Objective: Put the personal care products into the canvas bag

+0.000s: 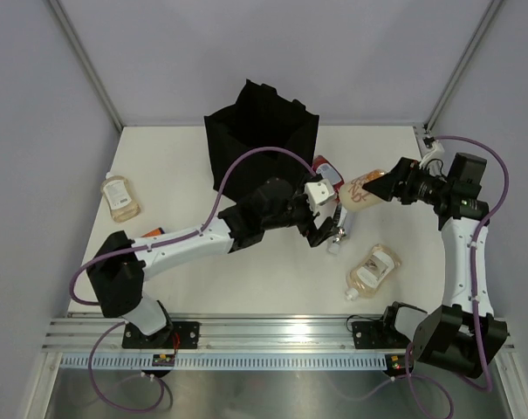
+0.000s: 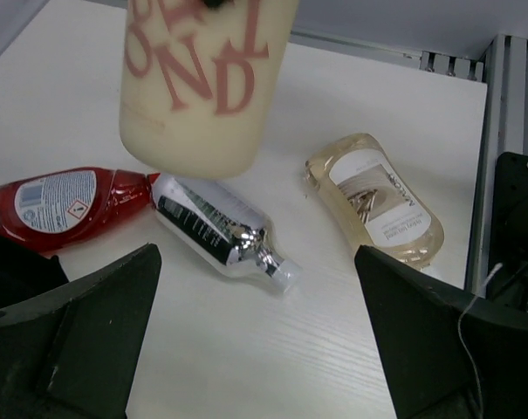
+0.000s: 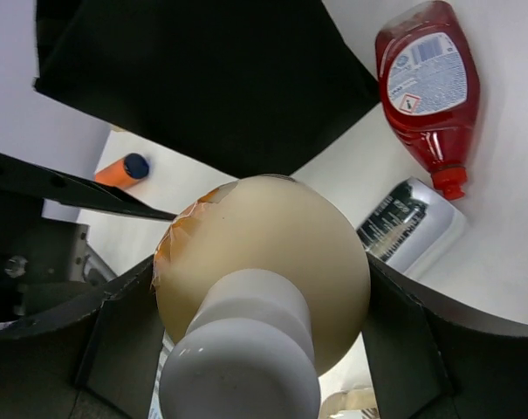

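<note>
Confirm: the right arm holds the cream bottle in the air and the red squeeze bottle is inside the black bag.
The red squeeze bottle lies on the table beside the silver bottle, not inside the black bag, as the left wrist view shows. The right gripper does hold the cream bottle.

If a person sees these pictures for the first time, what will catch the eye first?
The cream bottle with red letters strikes first: the right gripper holds it above the table, just right of the tall black canvas bag. Below it, the left gripper stands open over a shiny silver bottle that lies next to a red squeeze bottle.
</note>
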You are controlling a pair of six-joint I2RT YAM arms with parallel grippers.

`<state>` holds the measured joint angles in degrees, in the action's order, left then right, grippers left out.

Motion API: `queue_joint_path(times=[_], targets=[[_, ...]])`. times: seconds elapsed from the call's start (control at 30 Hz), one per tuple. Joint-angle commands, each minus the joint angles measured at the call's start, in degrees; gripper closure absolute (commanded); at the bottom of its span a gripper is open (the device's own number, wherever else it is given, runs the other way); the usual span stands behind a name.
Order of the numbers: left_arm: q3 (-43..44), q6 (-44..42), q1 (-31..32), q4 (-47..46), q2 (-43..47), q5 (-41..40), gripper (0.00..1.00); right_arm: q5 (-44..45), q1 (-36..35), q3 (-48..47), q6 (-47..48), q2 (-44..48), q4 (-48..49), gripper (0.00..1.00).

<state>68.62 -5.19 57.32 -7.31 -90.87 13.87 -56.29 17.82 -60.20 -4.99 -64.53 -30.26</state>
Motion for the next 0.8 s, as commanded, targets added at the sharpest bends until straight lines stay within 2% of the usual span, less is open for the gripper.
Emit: queue_joint_path(times=[0.0, 0.13, 0.23, 0.4, 0.53, 0.67, 0.7, 0.77], targets=[[-5.1, 0.9, 0.5, -1.1, 9.9, -1.7, 0.01, -7.6, -0.3, -7.1, -9.1, 2.0, 8.3, 1.0], [-13.5, 4.8, 0.6, 3.3, 20.2, -3.8, 0.01, -5.8, -3.8, -11.4, -13.4, -0.4, 12.6, 1.0], [-18.7, 8.1, 0.6, 8.5, 26.2, -6.7, 0.01, -3.7, -9.3, -16.0, -15.7, -3.8, 15.6, 1.0], [-24.5, 12.3, 0.5, 17.3, 38.2, -17.7, 0.01, 1.4, -19.9, -25.9, -16.9, -11.0, 19.0, 1.0], [-26.4, 15.7, 0.6, 22.2, 44.0, -25.4, 0.01, 5.4, -25.7, -42.8, -14.3, -21.2, 16.5, 1.0], [-27.7, 20.3, 0.5, 25.5, 49.7, -29.4, 0.01, 8.9, -30.9, -59.1, -12.9, -31.8, 12.5, 1.0], [-28.0, 20.9, 0.6, 25.9, 50.7, -30.5, 0.01, 11.3, -33.0, -66.0, -12.0, -36.6, 11.3, 1.0], [-28.7, 23.3, 0.6, 27.0, 52.1, -32.1, 0.01, 13.5, -34.8, -72.5, -9.4, -41.6, 7.6, 1.0]])
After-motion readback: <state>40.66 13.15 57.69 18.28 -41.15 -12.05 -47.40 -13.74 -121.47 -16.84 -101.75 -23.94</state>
